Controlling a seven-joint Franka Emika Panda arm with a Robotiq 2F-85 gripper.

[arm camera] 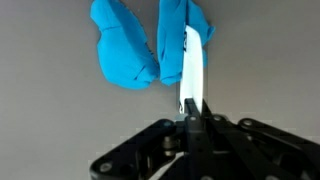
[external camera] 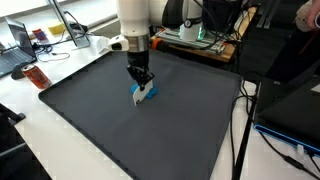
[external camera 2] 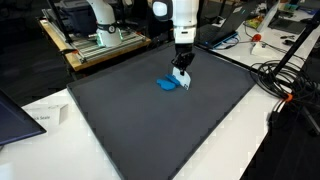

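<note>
A lumpy blue thing lies on the dark grey mat, with a separate white strip held in my gripper. In the wrist view my gripper is shut, its jaws pinched together on the near end of the white strip. The blue thing bunches in two lobes beyond the fingertips. In both exterior views the gripper points straight down near the mat's far middle. The blue thing sits right under and beside it on the mat. Whether the strip is lifted off the mat I cannot tell.
A laptop and a small red-brown object sit off the mat's edge. Cables lie on the white table beside the mat, and a paper sheet rests at another corner. Equipment stands behind the arm.
</note>
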